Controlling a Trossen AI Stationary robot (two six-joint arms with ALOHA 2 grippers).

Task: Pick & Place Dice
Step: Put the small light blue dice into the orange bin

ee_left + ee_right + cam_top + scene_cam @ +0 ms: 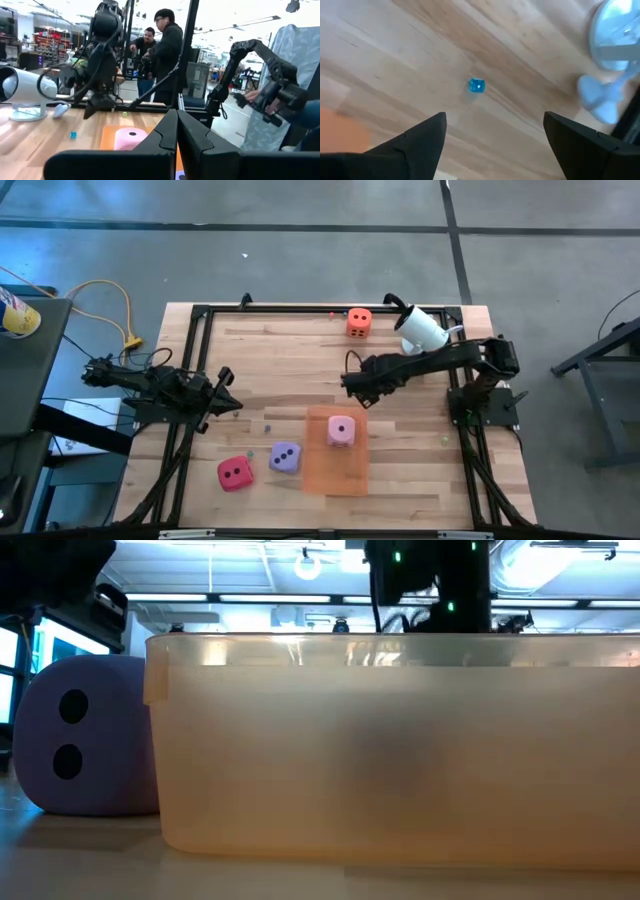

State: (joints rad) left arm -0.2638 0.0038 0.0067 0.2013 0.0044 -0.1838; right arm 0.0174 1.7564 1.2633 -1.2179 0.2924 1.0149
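1. Right gripper (350,383) hovers with its fingers (422,135) spread wide and nothing between them, reaching toward the middle of the table (260,350). Directly beneath and just ahead of the fingers sits a tiny blue die (476,85), untouched.
2. Left gripper (222,395) waits well off to the side, fingers together and empty.
3. Of the soft dice, the pink die (341,430) lies in the orange bin (335,465) just behind the right gripper; the orange die (359,322) sits ahead of it near the table's far edge; the purple die (285,457) and the red die (235,473) lie farther off, beside the bin.
4. Risk: the blue die is very small against the wide finger gap. A descent slightly off centre would likely let one finger push it aside, or the fingers could close past it and flick it across the wood.
5. Risk: the white camera (421,328) stands close beside the right arm, so a sideways swing might knock it.
6. Risk: pulling back low could catch the orange bin and drag it along.
7. Open room: bare wood lies between the two grippers, which looks the safest way to move. The black frame (300,310) edges the table, and the far edge past the orange die is tight.
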